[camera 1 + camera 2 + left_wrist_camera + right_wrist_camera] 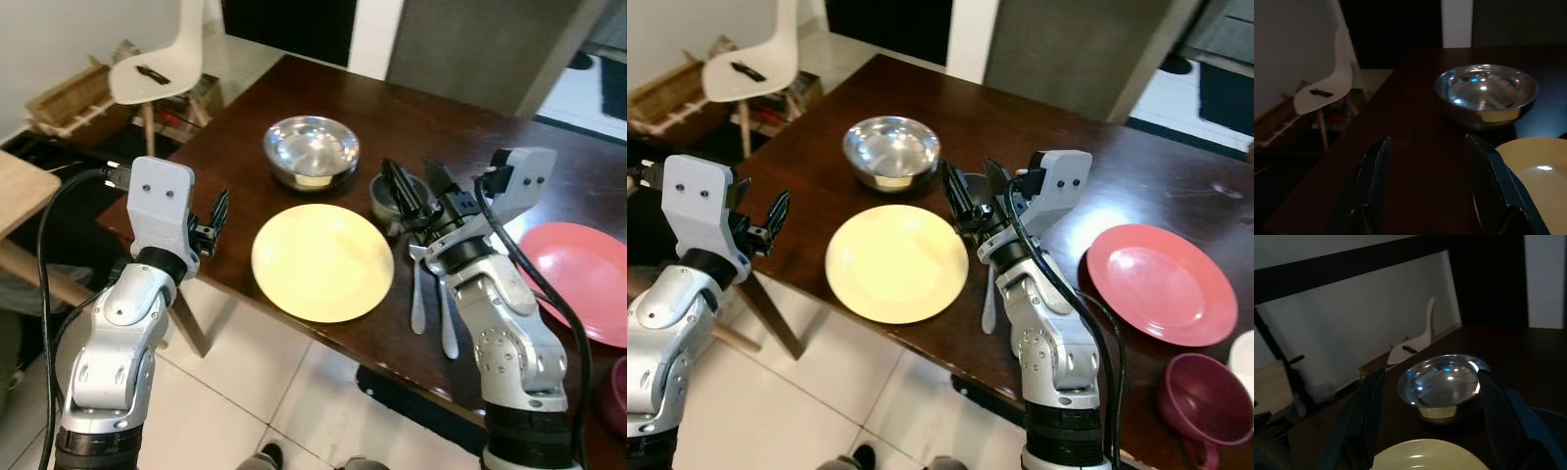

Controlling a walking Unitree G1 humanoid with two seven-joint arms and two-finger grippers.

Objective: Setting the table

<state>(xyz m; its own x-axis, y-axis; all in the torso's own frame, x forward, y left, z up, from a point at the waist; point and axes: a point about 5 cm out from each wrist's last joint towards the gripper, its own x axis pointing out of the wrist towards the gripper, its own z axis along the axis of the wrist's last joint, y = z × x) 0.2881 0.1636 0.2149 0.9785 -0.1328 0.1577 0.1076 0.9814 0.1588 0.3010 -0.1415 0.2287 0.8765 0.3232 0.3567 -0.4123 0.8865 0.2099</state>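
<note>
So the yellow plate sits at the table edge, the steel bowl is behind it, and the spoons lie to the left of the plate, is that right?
Not quite. The spoons lie to the right of the yellow plate, under the right gripper, as the left eye view shows. The plate does sit at the table edge, with the steel bowl behind it.

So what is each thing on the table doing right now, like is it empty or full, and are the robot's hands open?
Round yellow plate: empty, flat on the dark wooden table.
Shiny steel bowl: upright, empty.
Round red plate: empty, flat.
Two silver spoons: lying side by side, right of the yellow plate.
Maroon cup: upright.
Left gripper: open, holding nothing.
Right gripper: open, holding nothing.
</note>
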